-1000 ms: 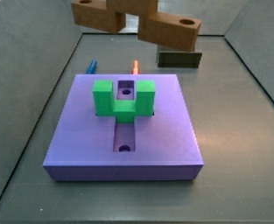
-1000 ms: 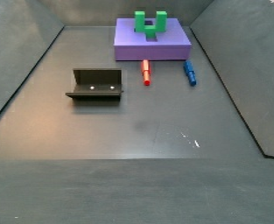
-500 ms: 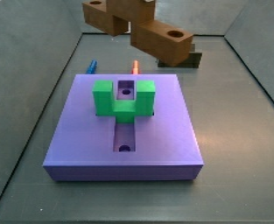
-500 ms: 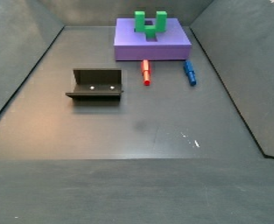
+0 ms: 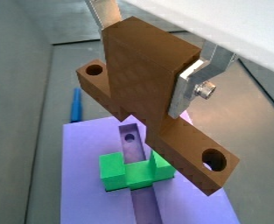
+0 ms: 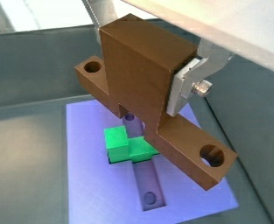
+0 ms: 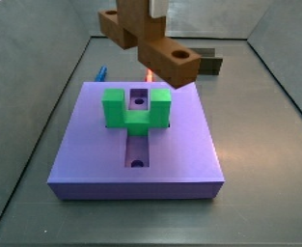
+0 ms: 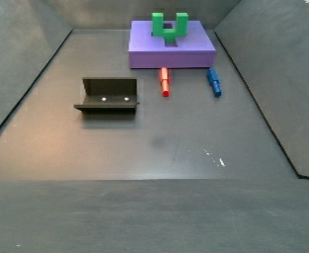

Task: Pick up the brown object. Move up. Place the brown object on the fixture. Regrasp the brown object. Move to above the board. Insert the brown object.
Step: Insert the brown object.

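My gripper [image 5: 147, 54] is shut on the brown object [image 5: 139, 74], a cross-shaped bar with a round hole near each end; a silver finger [image 5: 188, 83] presses its side. Both wrist views show the gripper [image 6: 145, 54] carrying the brown object [image 6: 137, 70] in the air over the purple board [image 6: 92, 166] and its green U-shaped block [image 6: 127, 147]. In a side view the brown object [image 7: 151, 43] hangs above the far end of the board [image 7: 179, 145]. The fixture [image 8: 111, 97] stands apart on the floor, and it is partly hidden behind the bar in a side view [image 7: 210, 66].
An orange peg [image 8: 165, 83] and a blue peg [image 8: 213, 82] lie on the floor beside the board [image 8: 184, 54]. A long groove [image 7: 136, 150] with holes runs along the board's middle. Dark walls enclose the floor.
The brown object has turned a little and still hangs above the board's far end near the green block.
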You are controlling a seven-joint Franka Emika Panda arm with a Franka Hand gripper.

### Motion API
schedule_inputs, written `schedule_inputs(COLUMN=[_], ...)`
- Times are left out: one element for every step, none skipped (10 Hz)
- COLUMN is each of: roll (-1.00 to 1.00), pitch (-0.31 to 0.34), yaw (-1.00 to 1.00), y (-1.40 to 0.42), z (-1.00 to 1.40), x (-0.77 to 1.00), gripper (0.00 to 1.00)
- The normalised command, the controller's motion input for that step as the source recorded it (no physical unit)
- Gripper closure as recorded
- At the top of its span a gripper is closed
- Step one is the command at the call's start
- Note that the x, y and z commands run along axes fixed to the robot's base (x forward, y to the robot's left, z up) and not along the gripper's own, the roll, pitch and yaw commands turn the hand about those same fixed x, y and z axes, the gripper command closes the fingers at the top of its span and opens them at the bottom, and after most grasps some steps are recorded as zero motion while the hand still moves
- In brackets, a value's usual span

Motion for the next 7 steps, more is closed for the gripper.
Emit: schedule_inputs(roll=[-0.06, -0.07, -0.06, -0.03, 0.00, 0.00, 0.02], pitch=[-0.011, -0.053, -0.081, -0.070, -0.046, -0.043, -0.027], yaw=[-0.85, -0.87, -0.85, -0.83, -0.83, -0.79, -0.74], y=[-0.01, -0.06, -0.05, -0.05, -0.05, -0.06, -0.04], z=[-0.20, -0.19, -0.20, -0.22, -0.21, -0.19, -0.17], x=[0.23, 0.15, 0.11, 0.12, 0.11, 0.08, 0.15], gripper=[1.00, 1.00, 1.00, 1.00, 1.00, 1.00, 1.00])
